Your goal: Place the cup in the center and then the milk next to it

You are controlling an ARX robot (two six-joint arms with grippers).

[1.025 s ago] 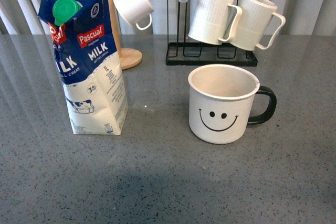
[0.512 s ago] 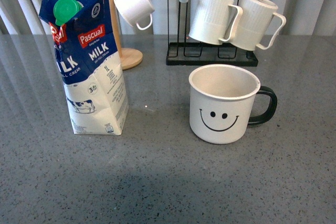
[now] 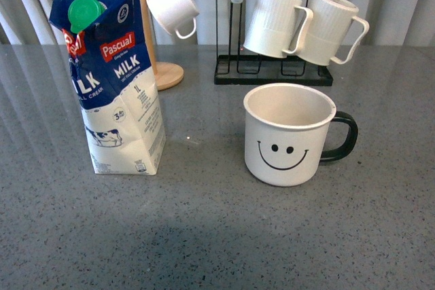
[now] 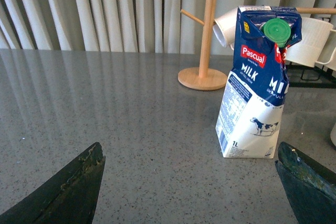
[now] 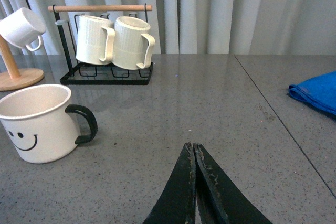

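Observation:
The cup (image 3: 285, 137), a wide white mug with a black smiley face and black handle, stands upright on the grey table, right of the middle in the front view. It also shows in the right wrist view as the cup (image 5: 39, 123), well away from my right gripper (image 5: 193, 146), which is shut on nothing. The milk (image 3: 112, 76), a tall blue-and-white Pascual carton with a green cap, stands upright left of the cup. In the left wrist view the milk (image 4: 257, 85) stands ahead of my left gripper (image 4: 191, 153), which is open wide and empty. Neither arm appears in the front view.
A black wire rack (image 3: 272, 73) with two ribbed white mugs (image 3: 275, 24) stands behind the cup. A wooden mug tree (image 3: 163, 73) holding a small white cup (image 3: 173, 8) stands behind the milk. A blue cloth (image 5: 317, 93) lies beyond a table seam.

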